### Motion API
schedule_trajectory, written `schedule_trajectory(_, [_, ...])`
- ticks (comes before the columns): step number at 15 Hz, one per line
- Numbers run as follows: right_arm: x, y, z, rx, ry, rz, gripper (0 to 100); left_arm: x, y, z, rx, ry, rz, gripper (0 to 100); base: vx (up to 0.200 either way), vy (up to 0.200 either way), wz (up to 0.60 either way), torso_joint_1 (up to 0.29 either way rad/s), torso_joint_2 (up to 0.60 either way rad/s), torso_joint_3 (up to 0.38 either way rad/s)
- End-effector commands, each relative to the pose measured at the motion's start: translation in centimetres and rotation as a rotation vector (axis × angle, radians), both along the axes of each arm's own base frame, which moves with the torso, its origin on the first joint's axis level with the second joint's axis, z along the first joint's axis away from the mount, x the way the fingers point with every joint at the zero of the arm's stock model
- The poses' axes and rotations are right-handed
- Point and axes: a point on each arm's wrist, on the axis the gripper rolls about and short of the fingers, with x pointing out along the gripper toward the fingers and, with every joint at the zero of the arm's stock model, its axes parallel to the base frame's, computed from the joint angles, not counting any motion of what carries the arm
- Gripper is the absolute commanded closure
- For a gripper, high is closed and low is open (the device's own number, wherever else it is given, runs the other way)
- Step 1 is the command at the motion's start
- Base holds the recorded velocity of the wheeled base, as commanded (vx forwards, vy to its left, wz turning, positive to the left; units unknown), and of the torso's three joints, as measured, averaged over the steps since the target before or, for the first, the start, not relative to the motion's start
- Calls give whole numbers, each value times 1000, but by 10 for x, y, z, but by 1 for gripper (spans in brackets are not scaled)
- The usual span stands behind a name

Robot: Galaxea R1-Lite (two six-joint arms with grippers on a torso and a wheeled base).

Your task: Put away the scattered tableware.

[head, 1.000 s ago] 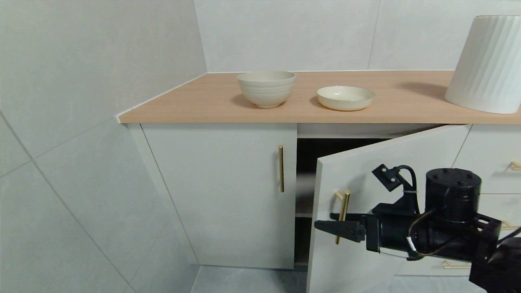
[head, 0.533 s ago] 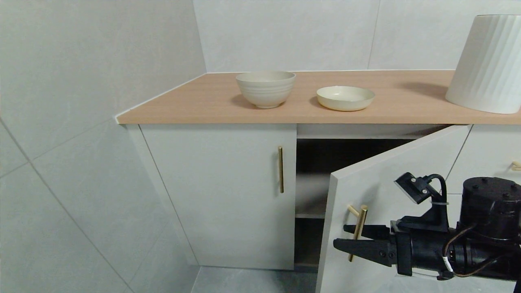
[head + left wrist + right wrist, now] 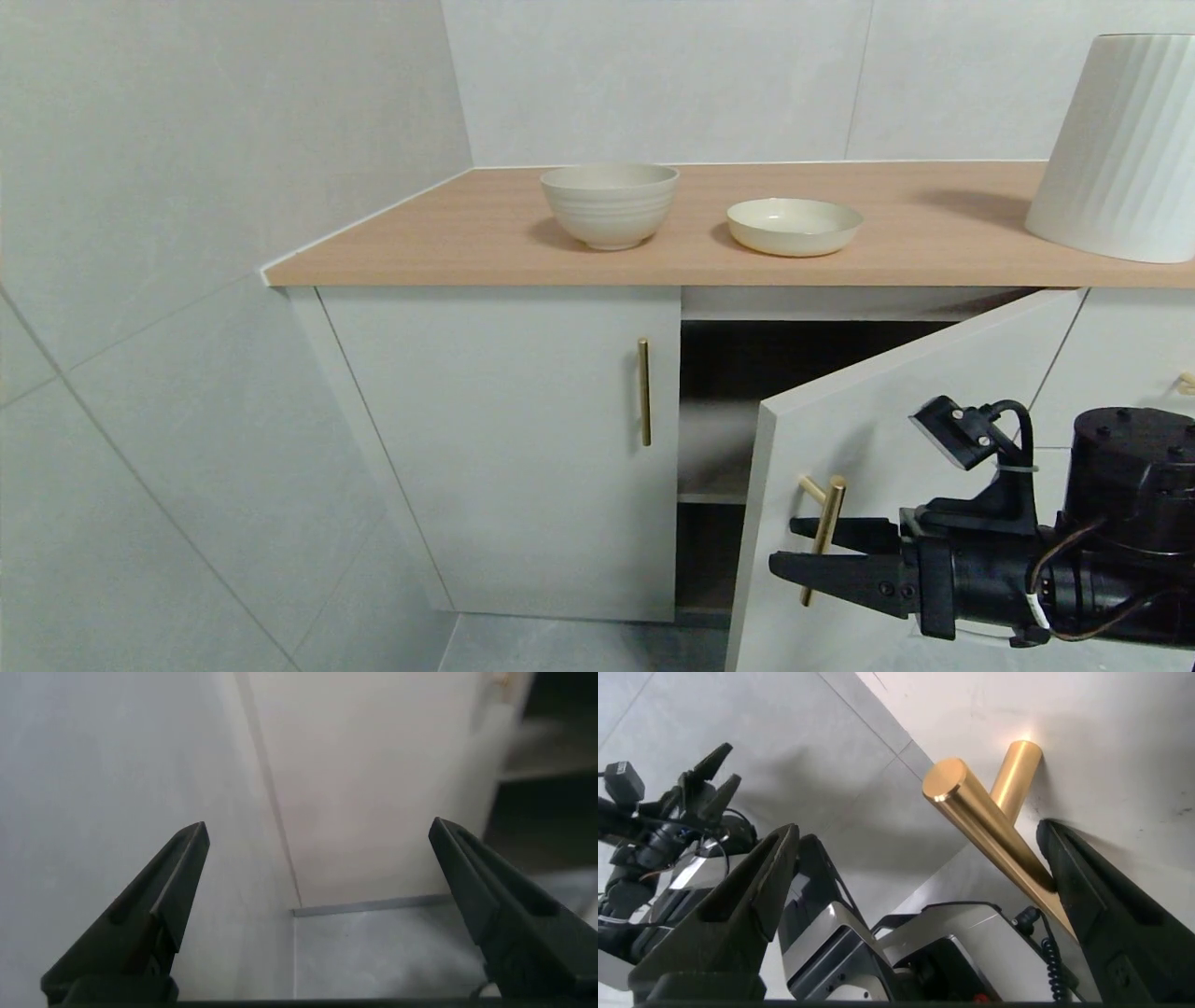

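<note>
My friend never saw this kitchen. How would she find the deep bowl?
Start at the long wooden countertop. Two cream dishes sit on it, apart from each other; the deep bowl is the one toward the left end, above the closed door. Unlike the shallow dish next to it, it stands tall and has ridged rings around its side.

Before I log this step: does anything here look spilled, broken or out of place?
Nothing spilled or damaged. The bowl and the shallow dish stand upright, apart, on the countertop. Only the right cabinet door hangs partly open, with the fingers of the right gripper on either side of its gold handle.
</note>
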Motion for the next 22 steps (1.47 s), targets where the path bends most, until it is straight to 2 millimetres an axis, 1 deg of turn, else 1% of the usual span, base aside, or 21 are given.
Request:
schedule_trajectory(1, [-1,0,1,3,-5,-2,0,-4,-1,18,16,-33,-44,0,0,0,0,0,0,0])
schedule_trajectory(3, [0,0,1,1,-4,-1,0,-1,-2,55,15,-26,-93,0,0,0,0,0,0,0])
schedule_trajectory(4, [0,0,1,1,-4,-1,0,5,-3,75,14,-7,-127,0,0,0,0,0,0,0])
schedule_trajectory(6, [-1,0,0,-1,-2,-1,0,30,-3,117,9,48,-149,0,0,0,0,0,0,0])
schedule_trajectory(7, [-1,0,0,-2,0,0,0,46,-3,140,7,68,-154,0,0,0,0,0,0,0])
schedule_trajectory(8, [-2,1,-1,-3,2,6,0,62,-3,154,7,92,-155,0,0,0,0,0,0,0])
schedule_trajectory(9, [-3,2,-1,-4,4,11,0,75,-4,163,5,115,-157,0,0,0,0,0,0,0])
schedule_trajectory(10, [-3,2,-1,-3,2,11,0,97,-4,170,5,168,-170,0,0,0,0,0,0,0])
schedule_trajectory(11, [-3,2,-1,-3,2,11,0,112,-7,172,6,203,-199,0,0,0,0,0,0,0])
schedule_trajectory(12, [-3,2,-1,-3,2,11,0,121,-10,172,6,222,-223,0,0,0,0,0,0,0])
schedule_trajectory(13, [-3,2,-3,-10,10,13,0,142,-18,171,9,252,-279,0,0,0,0,0,0,0])
schedule_trajectory(15, [-4,3,-4,-12,14,17,0,172,-37,160,12,299,-370,0,0,0,0,0,0,0])
schedule_trajectory(16, [-4,3,-4,-12,14,17,0,185,-49,143,-9,377,-418,0,0,0,0,0,0,0])
schedule_trajectory(18, [-4,2,-5,-14,16,17,0,209,-79,103,-17,526,-510,0,0,0,0,0,0,0])
schedule_trajectory(20, [-4,2,-7,-18,22,17,0,226,-97,70,-24,565,-541,0,0,0,0,0,0,0])
schedule_trajectory(21, [-4,2,-8,-23,29,17,0,234,-103,60,-58,552,-544,0,0,0,0,0,0,0])
schedule_trajectory(22, [-4,2,-9,-24,30,17,0,240,-110,54,-112,546,-544,0,0,0,0,0,0,0])
